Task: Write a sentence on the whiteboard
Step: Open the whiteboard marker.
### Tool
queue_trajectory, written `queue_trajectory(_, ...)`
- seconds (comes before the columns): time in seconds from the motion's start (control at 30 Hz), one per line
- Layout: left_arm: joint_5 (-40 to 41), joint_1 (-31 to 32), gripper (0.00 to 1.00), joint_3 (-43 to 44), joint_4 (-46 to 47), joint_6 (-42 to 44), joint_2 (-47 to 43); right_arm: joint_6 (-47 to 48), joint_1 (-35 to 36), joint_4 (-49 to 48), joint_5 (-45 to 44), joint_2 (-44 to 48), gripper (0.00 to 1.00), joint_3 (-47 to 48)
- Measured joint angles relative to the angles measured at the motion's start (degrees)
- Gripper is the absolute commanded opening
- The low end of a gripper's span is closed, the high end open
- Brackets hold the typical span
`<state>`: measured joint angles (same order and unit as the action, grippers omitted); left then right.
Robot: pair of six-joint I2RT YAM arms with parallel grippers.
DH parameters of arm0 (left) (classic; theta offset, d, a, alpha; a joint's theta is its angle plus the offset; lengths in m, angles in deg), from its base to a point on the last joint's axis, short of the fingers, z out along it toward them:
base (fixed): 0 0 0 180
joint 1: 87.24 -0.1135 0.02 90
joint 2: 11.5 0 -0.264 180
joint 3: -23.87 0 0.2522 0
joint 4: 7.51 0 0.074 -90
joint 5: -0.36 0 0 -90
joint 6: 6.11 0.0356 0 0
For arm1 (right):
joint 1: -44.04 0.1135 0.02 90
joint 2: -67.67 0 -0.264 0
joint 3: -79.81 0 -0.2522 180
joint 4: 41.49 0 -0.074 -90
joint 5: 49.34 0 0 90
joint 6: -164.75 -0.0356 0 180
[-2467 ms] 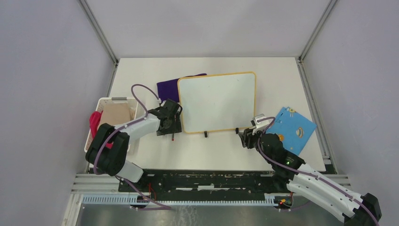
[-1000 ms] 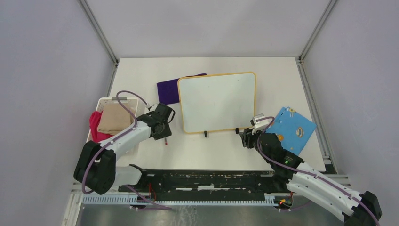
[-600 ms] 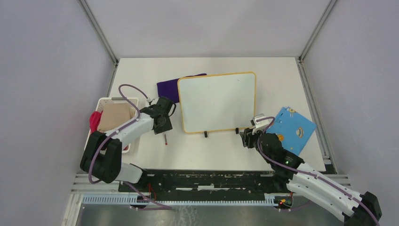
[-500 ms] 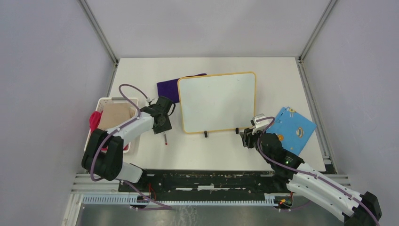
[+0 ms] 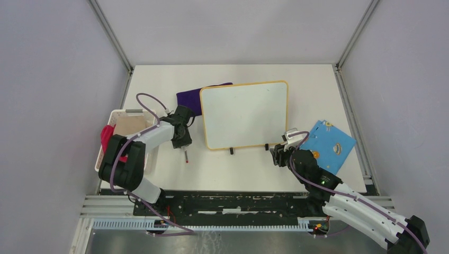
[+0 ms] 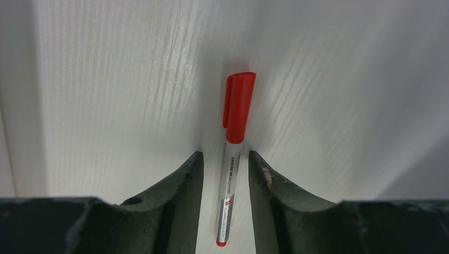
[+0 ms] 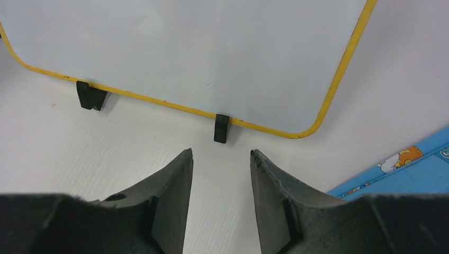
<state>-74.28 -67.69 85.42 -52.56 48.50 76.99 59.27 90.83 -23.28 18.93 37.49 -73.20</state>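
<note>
Red-capped marker [image 6: 238, 106] inside narrow-open left hand [image 6: 225, 154], mostly hidden from above | right hand [image 7: 221, 151] narrow, empty | whiteboard [image 7: 185, 53] cropped

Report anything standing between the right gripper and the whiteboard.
Nothing visible does. Only bare table lies between the open right gripper and the near edge of the whiteboard, where its two black feet sit.
</note>
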Motion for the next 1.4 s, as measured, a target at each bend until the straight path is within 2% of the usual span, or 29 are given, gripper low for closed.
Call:
queue_trajectory(0.83,-1.46,-0.2,0.27,0.31,2.19,0.98,0.83,0.37,0.0,0.02,-0.61,-0.55,0.5,0.0)
queue_trajectory(1.1,-1.4,-0.2,0.15,0.13,2.73,0.98,0.83,0.37,0.0,0.09,-0.85,-0.59,0.5,0.0)
queue_trajectory(1.23,-1.36,-0.2,0.02,-0.22,3.13,0.98,0.39,0.37,0.0,0.52,-0.85,-0.59,0.5,0.0)
queue_trajectory(1.4,-0.74,-0.2,0.02,-1.31,2.67,0.98,-1.14,0.37,0.0,0.94,-0.9,-0.57,0.5,0.02)
